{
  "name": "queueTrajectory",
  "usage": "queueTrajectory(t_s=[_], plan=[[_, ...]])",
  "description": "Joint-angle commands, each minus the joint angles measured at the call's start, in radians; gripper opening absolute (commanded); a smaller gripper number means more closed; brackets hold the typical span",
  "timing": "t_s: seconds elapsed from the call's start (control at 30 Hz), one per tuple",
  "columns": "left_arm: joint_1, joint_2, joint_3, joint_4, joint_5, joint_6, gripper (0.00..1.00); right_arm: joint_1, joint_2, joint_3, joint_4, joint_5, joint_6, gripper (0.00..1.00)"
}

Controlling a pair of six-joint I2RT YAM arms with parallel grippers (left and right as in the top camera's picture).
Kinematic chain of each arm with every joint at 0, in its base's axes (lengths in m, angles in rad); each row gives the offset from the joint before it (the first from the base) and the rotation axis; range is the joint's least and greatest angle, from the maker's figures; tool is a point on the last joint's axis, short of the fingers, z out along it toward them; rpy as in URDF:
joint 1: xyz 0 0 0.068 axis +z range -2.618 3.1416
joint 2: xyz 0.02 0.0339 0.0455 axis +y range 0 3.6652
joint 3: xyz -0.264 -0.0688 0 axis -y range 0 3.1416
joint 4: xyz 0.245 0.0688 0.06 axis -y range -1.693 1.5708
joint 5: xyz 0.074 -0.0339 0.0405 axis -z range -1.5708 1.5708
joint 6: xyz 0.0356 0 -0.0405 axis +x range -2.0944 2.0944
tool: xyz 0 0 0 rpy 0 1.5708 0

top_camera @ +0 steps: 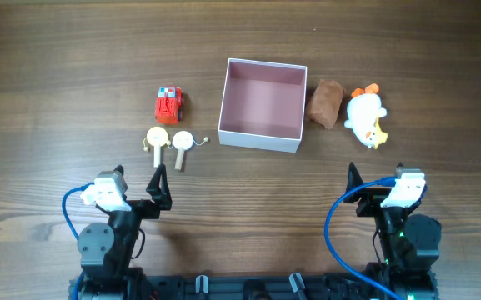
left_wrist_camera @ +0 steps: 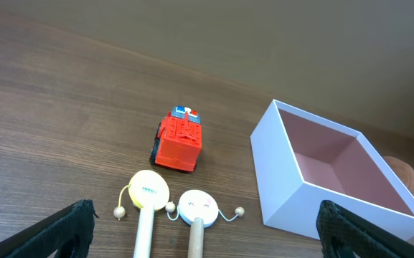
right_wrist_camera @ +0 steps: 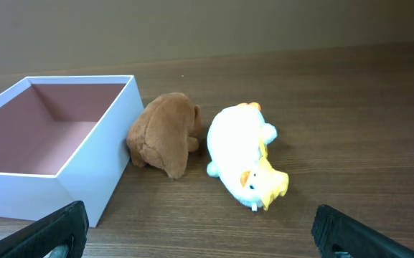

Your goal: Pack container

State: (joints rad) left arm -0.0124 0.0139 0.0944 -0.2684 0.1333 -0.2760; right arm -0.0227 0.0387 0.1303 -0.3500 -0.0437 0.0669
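Holding: nothing, both my grippers are bare
L gripper (top_camera: pixel 138 178): fingers spread wide, at near edge of table, short of the toys
R gripper (top_camera: pixel 378 177): fingers spread wide too, apart from everything
Container (top_camera: pixel 261 140): mid table, upright, open top, white walls, pink inside; farther out than my 2 arms, between them
Red truck (top_camera: pixel 169 105): left of container, near but not touching
Rattle drums: yellow-faced one (top_camera: pixel 157 137) & white-faced one (top_camera: pixel 182 141) side by side, handles twd me, btw truck & L gripper
Brown plush (top_camera: pixel 326 103): up against container's right wall
White/yellow plush (top_camera: pixel 366 116): on its side, just right of brown plush; touching it or not, can't tell
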Motion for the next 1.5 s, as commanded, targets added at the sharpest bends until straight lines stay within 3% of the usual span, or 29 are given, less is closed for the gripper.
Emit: queueTrajectory(t_s=[0.0, 0.97, 1.1, 1.3, 1.47], plan=[[-0.005, -0.008, -0.01, 0.003, 0.019, -0.002, 1.0, -0.004, -0.015, -0.007, 0.004, 0.014, 0.014, 1.0], [-0.005, -0.008, -0.01, 0.015, 0.004, -0.002, 1.0, -0.004, -0.016, -0.007, 0.065, 0.007, 0.015, 1.0], [-0.005, 0.0, 0.013, 0.014, 0.002, -0.002, 0.99, -0.004, -0.015, 0.012, 0.085, -0.051, 0.066, 1.0], [-0.005, 0.152, 0.134, 0.001, -0.012, -0.002, 1.0, -0.004, 0.058, 0.122, 0.011, -0.058, 0.075, 1.0], [-0.005, 0.413, 0.305, -0.032, -0.014, -0.002, 1.0, -0.004, 0.277, 0.322, -0.113, -0.062, 0.074, 1.0]])
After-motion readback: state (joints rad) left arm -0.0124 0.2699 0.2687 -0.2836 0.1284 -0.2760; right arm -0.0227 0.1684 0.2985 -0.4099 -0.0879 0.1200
